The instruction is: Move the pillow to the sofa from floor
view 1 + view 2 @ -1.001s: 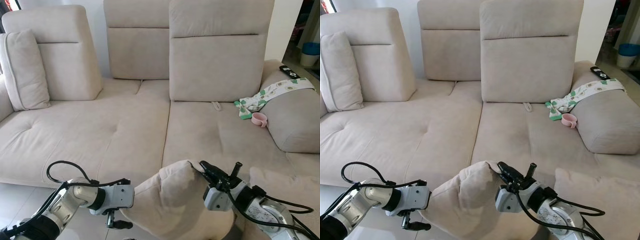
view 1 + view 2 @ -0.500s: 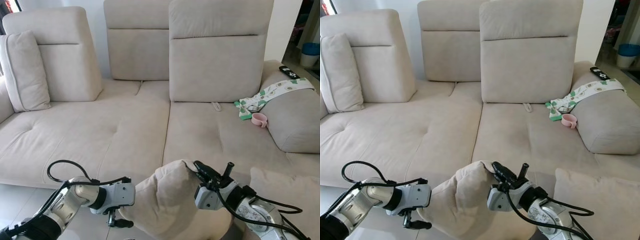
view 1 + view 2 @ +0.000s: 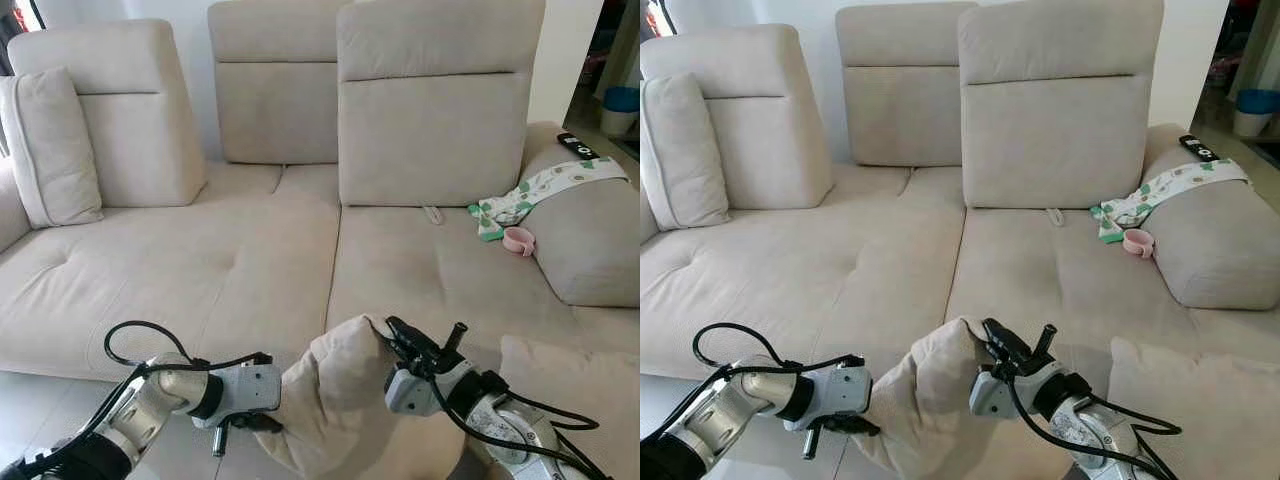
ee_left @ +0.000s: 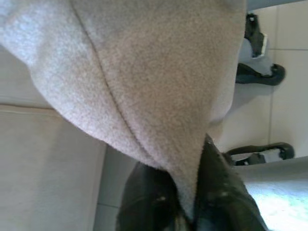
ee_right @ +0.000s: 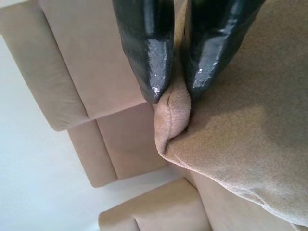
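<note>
Two hands clamped on the pillow (image 3: 335, 395), left hand (image 3: 262, 422) low, right hand (image 3: 395, 338) pinching its top corner (fingers closed).

This is a living room in a home. A big soft sofa (image 3: 250, 250) fills it, with a remote (image 3: 578, 144) at 2 o'clock.

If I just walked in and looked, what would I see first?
You'd spot the beige pillow held up in front of the big cream sofa, pinched by both robot grippers: the left gripper bites its lower edge and the right gripper bites its top corner. Next you'd notice the green-patterned cloth and a small pink cup at the right end of the sofa.
</note>
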Robot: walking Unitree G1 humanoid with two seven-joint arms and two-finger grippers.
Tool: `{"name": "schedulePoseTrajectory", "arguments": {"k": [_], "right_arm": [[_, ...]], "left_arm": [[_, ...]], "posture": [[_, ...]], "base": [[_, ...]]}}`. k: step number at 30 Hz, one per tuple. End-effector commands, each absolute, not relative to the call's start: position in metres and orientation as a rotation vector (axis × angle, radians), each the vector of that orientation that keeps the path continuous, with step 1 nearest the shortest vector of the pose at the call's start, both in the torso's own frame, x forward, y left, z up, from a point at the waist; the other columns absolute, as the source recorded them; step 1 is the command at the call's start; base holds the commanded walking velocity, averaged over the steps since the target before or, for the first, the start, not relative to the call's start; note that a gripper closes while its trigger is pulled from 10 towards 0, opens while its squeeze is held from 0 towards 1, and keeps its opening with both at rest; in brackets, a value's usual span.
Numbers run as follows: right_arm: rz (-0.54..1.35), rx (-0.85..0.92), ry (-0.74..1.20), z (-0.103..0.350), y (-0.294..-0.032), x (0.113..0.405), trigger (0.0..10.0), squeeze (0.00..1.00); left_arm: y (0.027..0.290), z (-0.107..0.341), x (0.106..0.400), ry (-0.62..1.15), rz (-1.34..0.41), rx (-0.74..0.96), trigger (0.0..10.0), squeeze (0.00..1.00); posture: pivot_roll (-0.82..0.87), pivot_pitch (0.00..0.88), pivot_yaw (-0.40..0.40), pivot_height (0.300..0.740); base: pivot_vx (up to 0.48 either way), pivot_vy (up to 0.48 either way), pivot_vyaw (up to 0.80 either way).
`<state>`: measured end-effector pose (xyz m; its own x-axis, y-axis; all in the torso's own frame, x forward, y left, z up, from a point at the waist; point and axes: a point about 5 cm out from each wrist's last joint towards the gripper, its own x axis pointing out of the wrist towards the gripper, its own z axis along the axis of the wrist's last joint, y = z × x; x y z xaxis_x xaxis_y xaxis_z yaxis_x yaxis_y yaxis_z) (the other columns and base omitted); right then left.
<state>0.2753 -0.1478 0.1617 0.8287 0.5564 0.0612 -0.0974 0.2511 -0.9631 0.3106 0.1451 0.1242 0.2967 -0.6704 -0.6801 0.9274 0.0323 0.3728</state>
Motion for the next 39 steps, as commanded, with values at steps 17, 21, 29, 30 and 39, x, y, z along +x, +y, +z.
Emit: {"name": "schedulePoseTrajectory", "arguments": {"k": [17, 21, 29, 30, 39], "right_arm": [[0.427, -1.167, -0.554, 0.176, -0.126, 0.271, 10.0, 0.0], [0.428, -1.163, -0.556, 0.175, -0.123, 0.27, 10.0, 0.0], [0.416, -1.155, -0.566, 0.18, -0.123, 0.272, 10.0, 0.0], [0.415, -1.155, -0.568, 0.18, -0.123, 0.273, 10.0, 0.0], [0.407, -1.149, -0.579, 0.184, -0.121, 0.275, 10.0, 0.0]], "left_arm": [[0.151, 0.164, 0.355, 0.185, -0.864, 1.014, 10.0, 0.0], [0.154, 0.172, 0.36, 0.166, -0.811, 1.027, 10.0, 0.0], [0.154, 0.178, 0.365, 0.134, -0.779, 1.061, 10.0, 0.0], [0.154, 0.178, 0.366, 0.13, -0.774, 1.061, 10.0, 0.0], [0.15, 0.184, 0.371, 0.078, -0.725, 1.041, 10.0, 0.0]], "posture": [[-0.06, 0.008, 0.102, 0.605], [-0.06, 0.007, 0.098, 0.625], [-0.06, 0.002, 0.091, 0.665], [-0.06, 0.002, 0.091, 0.67], [-0.07, 0.0, 0.087, 0.7]], "base": [[0.0, 0.0, 0.0], [0.0, 0.0, 0.0], [0.0, 0.0, 0.0], [0.0, 0.0, 0.0], [0.0, 0.0, 0.0]]}}
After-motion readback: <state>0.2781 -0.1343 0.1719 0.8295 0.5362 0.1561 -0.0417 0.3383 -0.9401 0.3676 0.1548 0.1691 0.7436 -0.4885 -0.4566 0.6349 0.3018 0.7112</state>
